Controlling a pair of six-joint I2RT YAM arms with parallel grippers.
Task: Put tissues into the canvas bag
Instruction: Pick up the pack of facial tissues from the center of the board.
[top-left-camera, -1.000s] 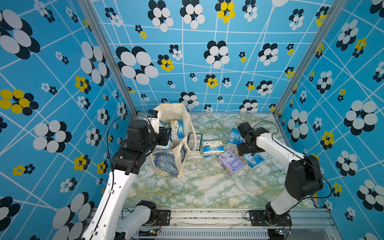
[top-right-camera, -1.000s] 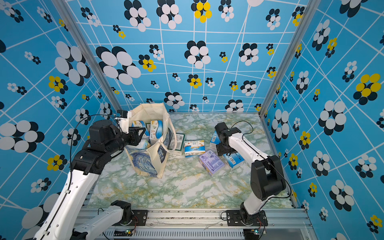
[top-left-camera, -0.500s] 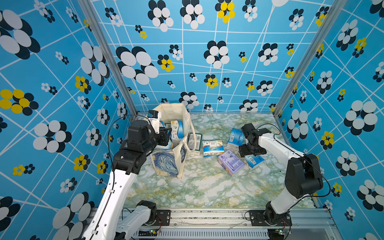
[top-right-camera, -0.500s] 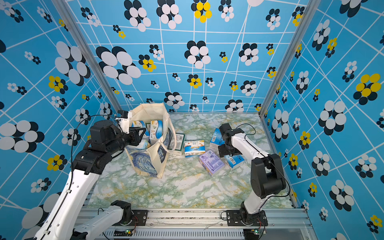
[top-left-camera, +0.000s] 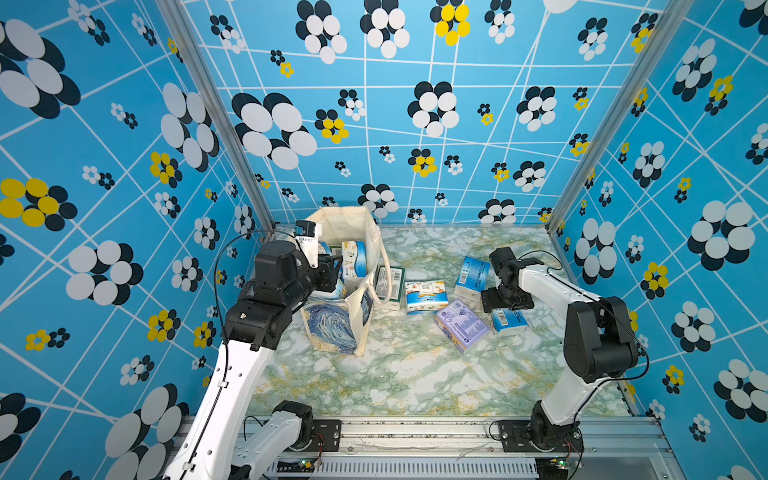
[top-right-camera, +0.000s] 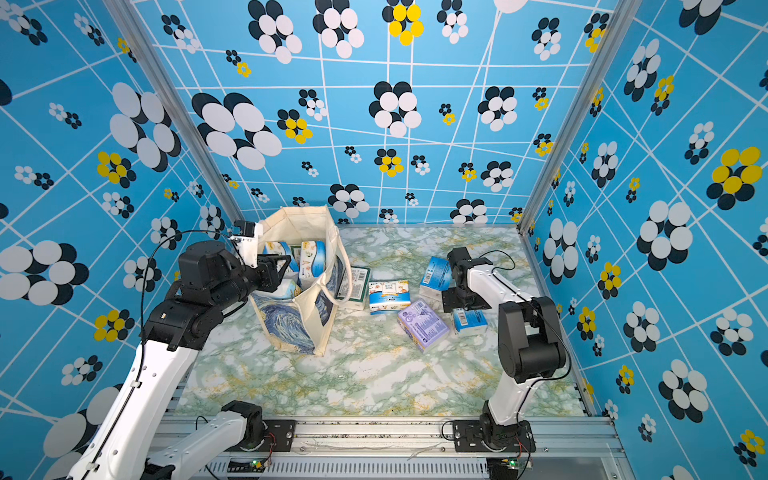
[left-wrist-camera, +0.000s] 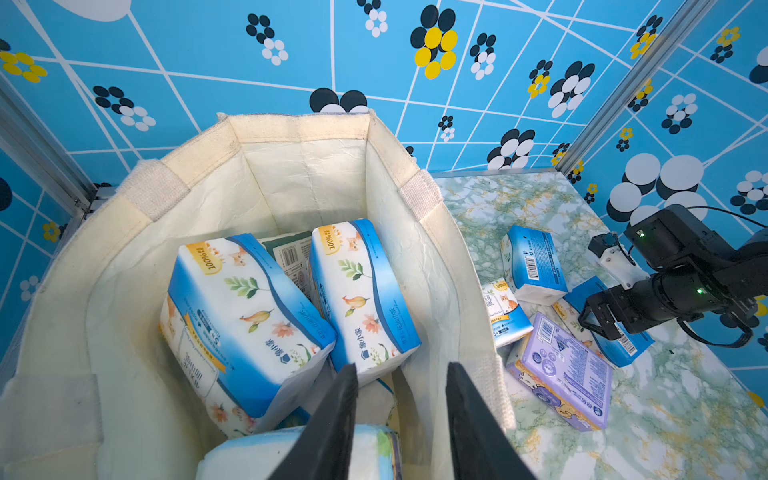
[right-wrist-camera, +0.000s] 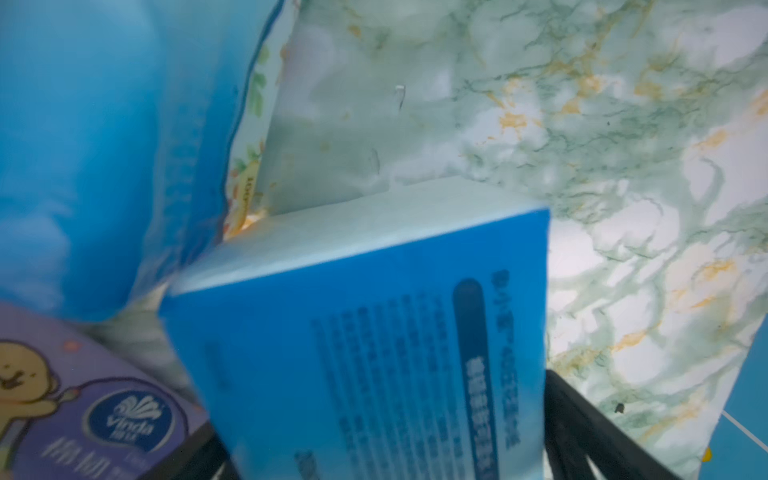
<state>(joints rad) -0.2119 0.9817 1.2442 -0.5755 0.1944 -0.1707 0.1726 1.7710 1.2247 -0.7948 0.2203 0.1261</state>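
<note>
The right fingers (right-wrist-camera: 582, 432), spread wide, straddle a blue tissue pack (right-wrist-camera: 374, 332) on the worktop (right-wrist-camera: 623, 208), its long axis running out ahead between them, while the left fingers (left-wrist-camera: 336, 415), partly apart, hover at the mouth of the canvas bag (left-wrist-camera: 303, 129).

You can read "Vinda" on the lavender plastic-wrapped tissue pack (right-wrist-camera: 83, 399). "100%" is on the yellow banners of the blue-and-white floral tissue packs (left-wrist-camera: 249, 316) in the cream canvas bag (left-wrist-camera: 303, 124). Other print is illegible.
</note>
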